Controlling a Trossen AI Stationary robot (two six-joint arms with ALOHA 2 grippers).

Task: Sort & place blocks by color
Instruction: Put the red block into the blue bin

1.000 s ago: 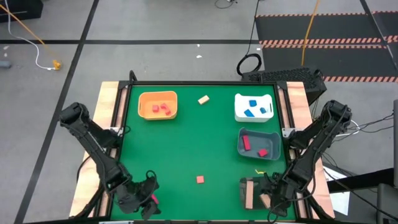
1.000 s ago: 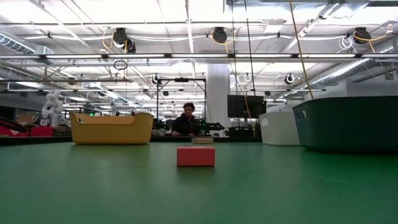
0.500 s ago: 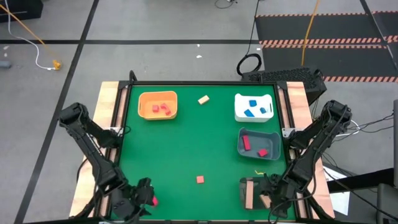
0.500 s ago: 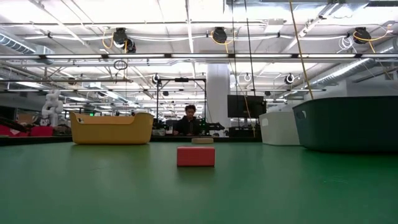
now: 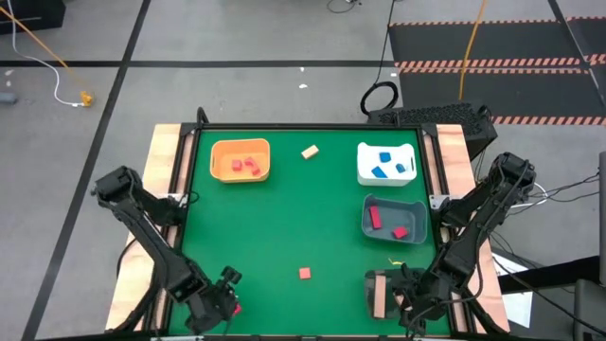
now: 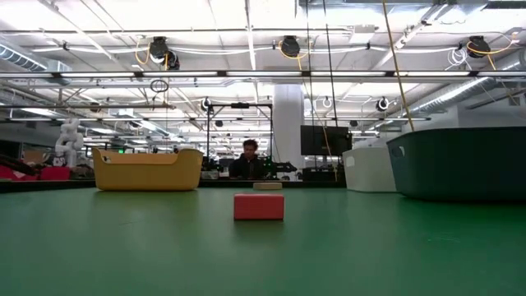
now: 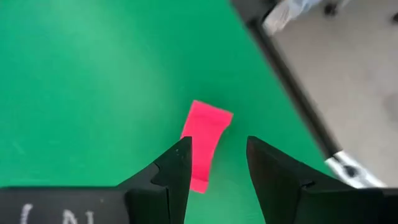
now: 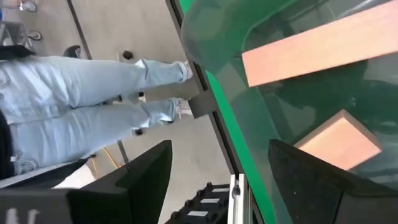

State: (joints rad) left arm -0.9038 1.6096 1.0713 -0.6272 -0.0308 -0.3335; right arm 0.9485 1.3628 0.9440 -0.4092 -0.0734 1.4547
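My left gripper (image 5: 225, 301) (image 7: 217, 143) hovers open at the table's near left corner, over a pink bar block (image 7: 205, 146) (image 5: 234, 308) that lies flat on the green mat; one end of the bar lies between the fingertips, and no touch shows. My right gripper (image 5: 405, 301) (image 8: 219, 146) is open above a dark tray (image 5: 382, 294) at the near right, which holds tan blocks (image 8: 336, 140). A red cube (image 5: 304, 273) (image 6: 259, 206) sits mid-table toward the near edge. A tan block (image 5: 310, 152) lies near the far edge.
An orange tray (image 5: 240, 159) holds red blocks, a white tray (image 5: 388, 163) holds blue blocks, and a grey tray (image 5: 395, 219) holds red blocks. A person's legs (image 8: 93, 93) stand beyond the near right table edge. The green mat's middle is open.
My left gripper swung a little toward the table's near left corner, then came back toward the pink bar block. The blocks have stayed where they were.
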